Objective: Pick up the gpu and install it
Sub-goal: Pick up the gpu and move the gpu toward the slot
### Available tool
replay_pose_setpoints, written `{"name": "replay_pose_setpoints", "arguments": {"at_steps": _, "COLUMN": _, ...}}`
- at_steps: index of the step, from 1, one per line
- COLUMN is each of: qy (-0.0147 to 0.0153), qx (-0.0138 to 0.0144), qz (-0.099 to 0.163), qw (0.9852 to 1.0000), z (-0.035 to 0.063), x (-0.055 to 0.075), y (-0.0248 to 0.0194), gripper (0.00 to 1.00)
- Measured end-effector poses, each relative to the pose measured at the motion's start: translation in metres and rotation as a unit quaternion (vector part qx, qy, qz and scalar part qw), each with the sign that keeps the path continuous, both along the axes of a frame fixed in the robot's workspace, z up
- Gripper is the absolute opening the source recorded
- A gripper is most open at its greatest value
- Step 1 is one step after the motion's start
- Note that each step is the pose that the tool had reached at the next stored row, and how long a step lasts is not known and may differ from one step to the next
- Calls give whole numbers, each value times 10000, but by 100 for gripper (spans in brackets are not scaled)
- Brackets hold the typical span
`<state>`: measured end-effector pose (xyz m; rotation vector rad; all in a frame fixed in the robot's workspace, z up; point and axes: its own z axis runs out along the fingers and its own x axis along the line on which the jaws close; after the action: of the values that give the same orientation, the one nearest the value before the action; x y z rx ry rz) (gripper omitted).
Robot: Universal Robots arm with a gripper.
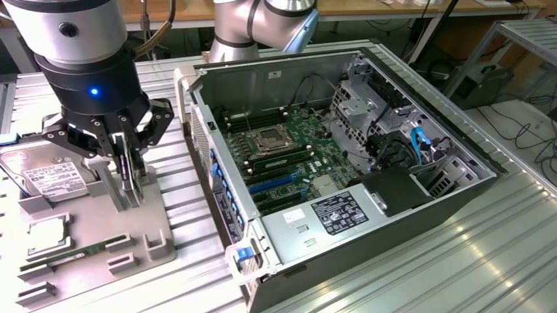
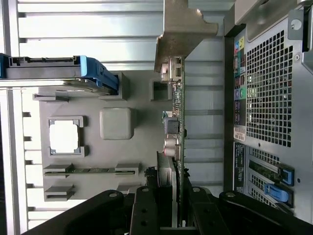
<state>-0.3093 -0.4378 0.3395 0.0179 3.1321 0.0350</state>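
The tool [image 1: 129,186] is closed narrowly on the gpu [image 2: 178,98], which is held edge-on over the grey holder tray [image 1: 155,218]. The open computer case [image 1: 348,163] stands beside the tool. With so thin a grip, the card could tilt or slip, and its bracket could be caught on the case wall.
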Motion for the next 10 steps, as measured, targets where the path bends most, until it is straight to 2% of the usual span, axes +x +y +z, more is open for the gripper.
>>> {"name": "replay_pose_setpoints", "arguments": {"at_steps": 10, "qy": -2, "qx": 9, "qz": 0, "qw": 10000, "z": 110, "x": 0, "y": 0, "gripper": 28}}
